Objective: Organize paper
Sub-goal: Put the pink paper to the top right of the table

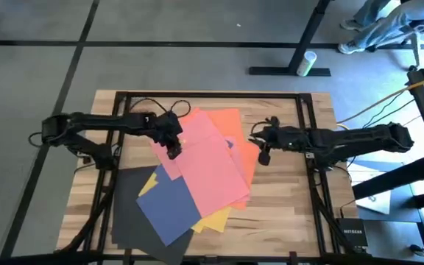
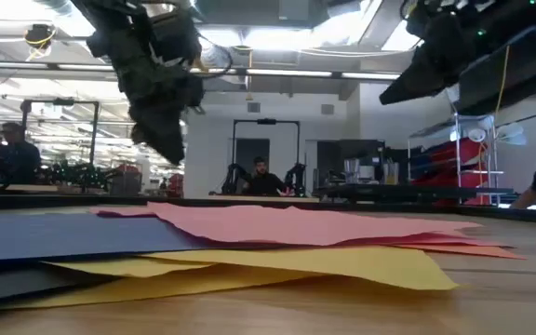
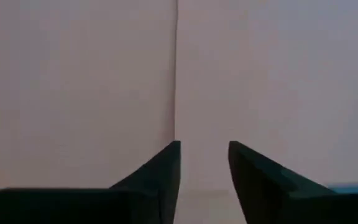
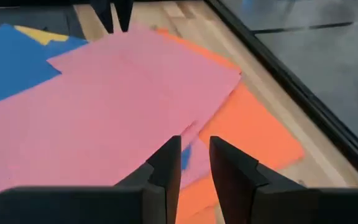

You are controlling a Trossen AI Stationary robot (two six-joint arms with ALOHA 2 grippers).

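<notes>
You are looking at the paper (image 1: 197, 184) lying in a loose, fanned pile across the middle of the wooden table (image 1: 293, 199) in the high view: pink sheets on top, orange poking out at the right, navy blue and yellow at the lower left, dark grey underneath. Your left gripper (image 1: 172, 149) is hovering above the pile's upper-left edge, fingers slightly apart and holding nothing. Your right gripper (image 1: 264, 156) is hanging just off the orange edge at centre right, fingers likewise a little apart and empty.

Watch the overlap. Pinching a top pink sheet is likely to drag the ones beneath it, scattering the fan further. Pressing down hard could crease the paper. Sheets near the table's lower edge could slide off if you push that way.
</notes>
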